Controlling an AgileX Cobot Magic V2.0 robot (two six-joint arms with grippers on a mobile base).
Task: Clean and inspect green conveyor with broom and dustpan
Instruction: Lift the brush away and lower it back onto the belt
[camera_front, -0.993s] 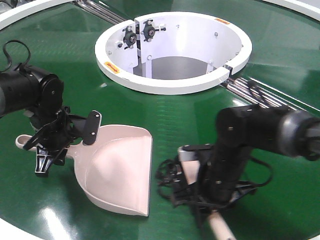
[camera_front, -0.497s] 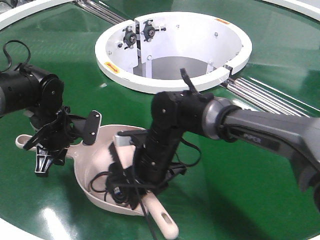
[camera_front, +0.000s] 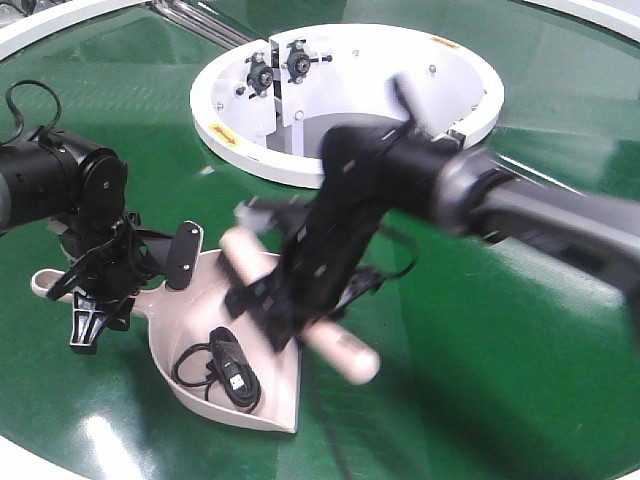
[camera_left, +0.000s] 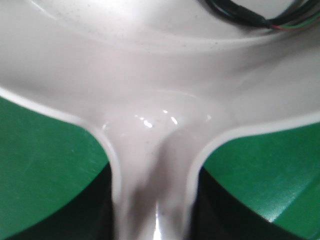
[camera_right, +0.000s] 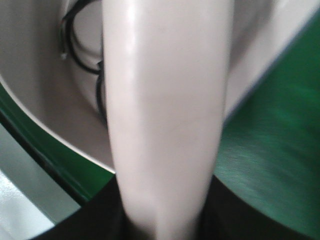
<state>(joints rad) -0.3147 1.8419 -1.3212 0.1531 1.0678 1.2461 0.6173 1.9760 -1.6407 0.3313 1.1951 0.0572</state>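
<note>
Near edge: a white rim (camera_front: 25, 452) curves along the closest side of the belt, bottom left
Dustpan (camera_front: 200, 300): lies flat on the green near the left, wide mouth facing right, handle pointing left
Cable (camera_front: 222, 367): a black coil with a plug, sitting inside the pan towards its mouth
Left gripper (camera_front: 125, 290): fingers closed on either side of the dustpan's handle, low over the belt
Right gripper (camera_front: 290, 300): smeared by blur, clamped round the broom's shaft
Broom (camera_front: 345, 352): held slanted above the pan's mouth, rounded handle end out over the belt to the right; bristles lost in the blur
Green conveyor (camera_front: 500, 330): broad glossy dark green, throwing back pale glare from the lights
Ring housing (camera_front: 340, 170): white, open in the middle, beyond both arms, two black fittings (camera_front: 297, 62) on its inner wall
Rollers (camera_front: 510, 185): steel, just right of the ring
Far rim (camera_front: 60, 25): white, top left corner
</note>
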